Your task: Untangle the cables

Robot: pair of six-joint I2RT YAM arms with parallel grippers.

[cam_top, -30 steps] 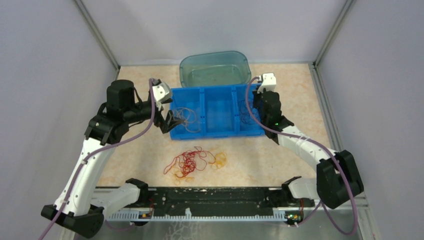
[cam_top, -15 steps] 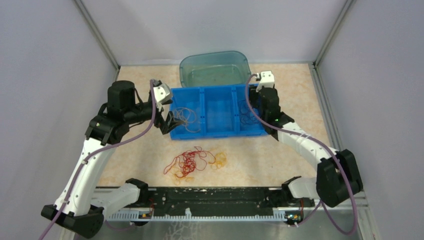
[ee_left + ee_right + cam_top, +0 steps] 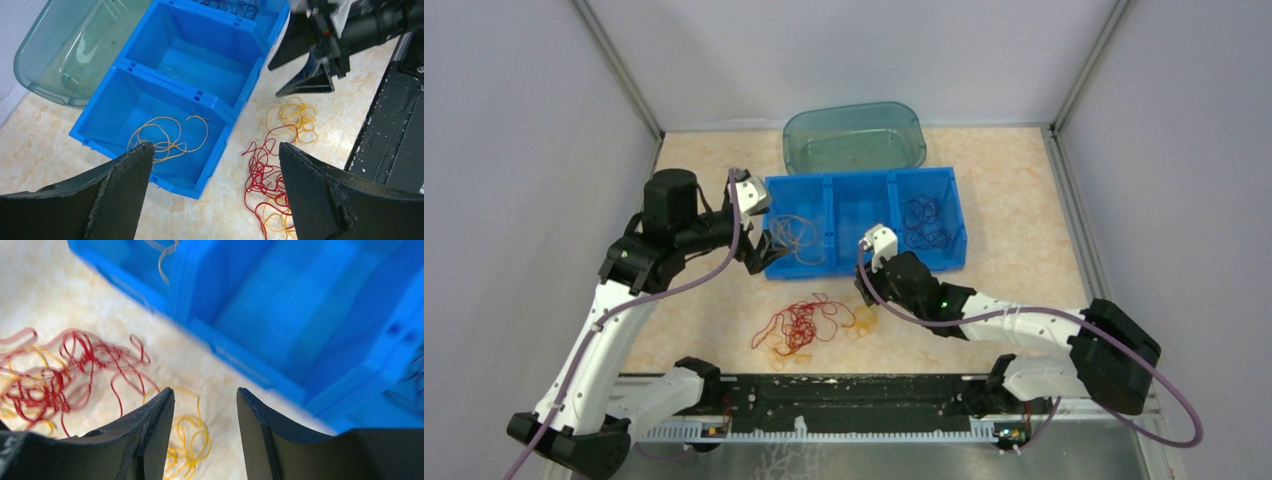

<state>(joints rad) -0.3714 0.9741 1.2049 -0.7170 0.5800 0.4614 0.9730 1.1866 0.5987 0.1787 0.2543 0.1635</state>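
The cables lie loose on the table in front of the blue tray point(image 3: 864, 262): a red tangle point(image 3: 799, 325) with yellow strands point(image 3: 861, 320) at its right. More yellow strands point(image 3: 796, 235) lie in the tray's left compartment and dark purple ones point(image 3: 927, 220) in its right one. My left gripper point(image 3: 764, 250) is open and empty over the tray's front left corner point(image 3: 215, 146). My right gripper point(image 3: 864, 290) is open and empty just above the yellow strands point(image 3: 190, 440), between them and the tray's front wall point(image 3: 240, 365). The red tangle also shows in both wrist views point(image 3: 262, 167) point(image 3: 65, 375).
A clear teal tub point(image 3: 854, 135) stands behind the tray. The tray's middle compartment point(image 3: 861, 225) holds nothing. A black rail point(image 3: 854, 395) runs along the table's near edge. Grey walls close in on the left, right and back.
My right arm has swung from the tray's far right corner to the front, down over the yellow strands on the table. My left gripper has shifted only slightly.
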